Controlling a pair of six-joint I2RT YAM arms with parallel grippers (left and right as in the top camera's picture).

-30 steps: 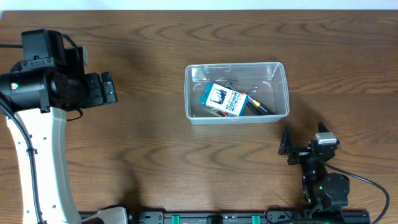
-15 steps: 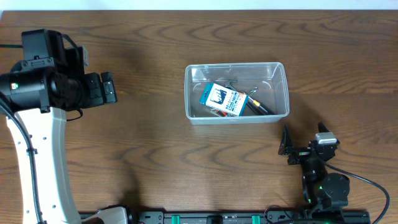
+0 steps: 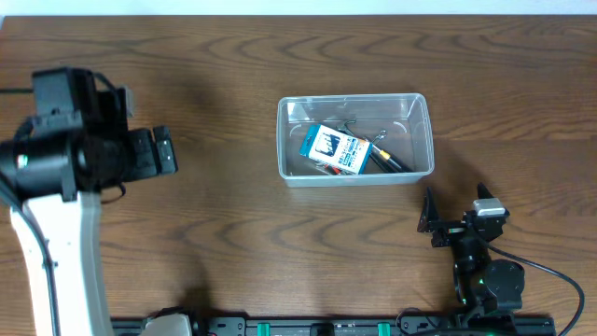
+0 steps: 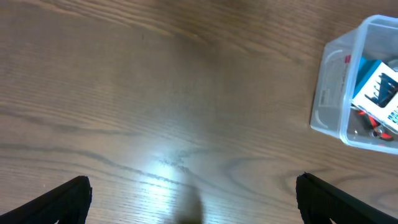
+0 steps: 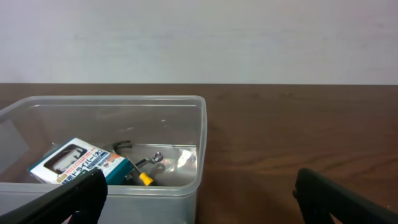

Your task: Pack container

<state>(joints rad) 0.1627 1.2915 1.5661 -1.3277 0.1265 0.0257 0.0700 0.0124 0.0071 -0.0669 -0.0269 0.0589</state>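
The clear plastic container [image 3: 355,172] stands at the table's centre right. It holds a small blue and white box [image 3: 334,149], a black-handled tool with a yellow band and several small metal tools. It shows in the left wrist view [image 4: 333,81] at the right edge and in the right wrist view [image 5: 174,186] at lower left. My left gripper [image 3: 164,151] is open and empty, raised far left of the container, with bare wood between its fingers [image 4: 193,199]. My right gripper [image 3: 457,207] is open and empty, raised near the front edge, just right of the container's front corner [image 5: 199,199].
The dark wood table [image 3: 233,233] surrounds the container. The left arm's white link [image 3: 56,243] stands along the left side. A black rail [image 3: 317,327] runs along the front edge. A pale wall [image 5: 199,37] lies behind the table.
My left arm has shifted slightly down and toward the front. The right arm and container have not moved.
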